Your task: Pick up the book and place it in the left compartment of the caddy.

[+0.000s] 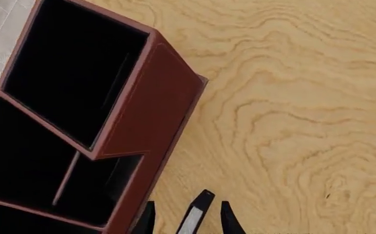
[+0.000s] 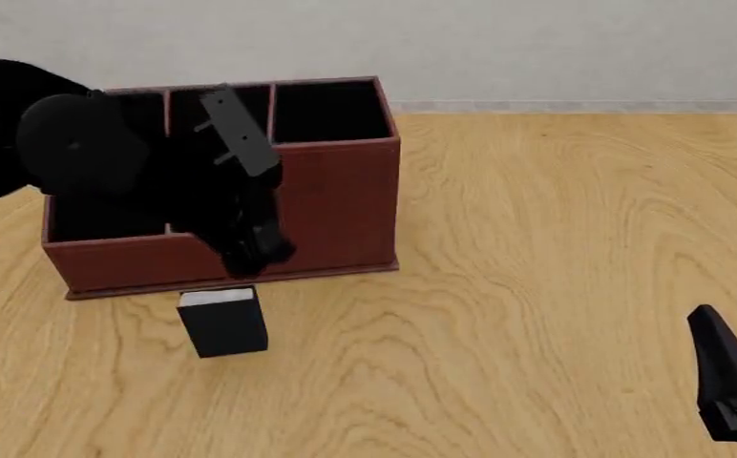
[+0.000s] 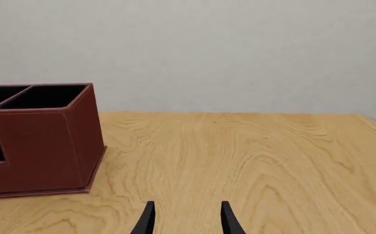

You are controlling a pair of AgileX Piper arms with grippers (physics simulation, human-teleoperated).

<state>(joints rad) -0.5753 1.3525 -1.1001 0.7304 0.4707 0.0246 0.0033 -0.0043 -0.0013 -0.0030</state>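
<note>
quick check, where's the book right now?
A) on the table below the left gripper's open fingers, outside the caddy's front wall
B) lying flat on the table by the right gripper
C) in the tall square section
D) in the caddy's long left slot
A: the left wrist view shows the book below the open left gripper fingers; the front view puts it just in front of the caddy.

Leather-look caddy (image 2: 330, 205) — matt, wood-grain table (image 2: 547, 267), matt black book (image 2: 222, 322)

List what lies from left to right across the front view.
Left arm → book → tall end of the caddy → bare table → right gripper.
</note>
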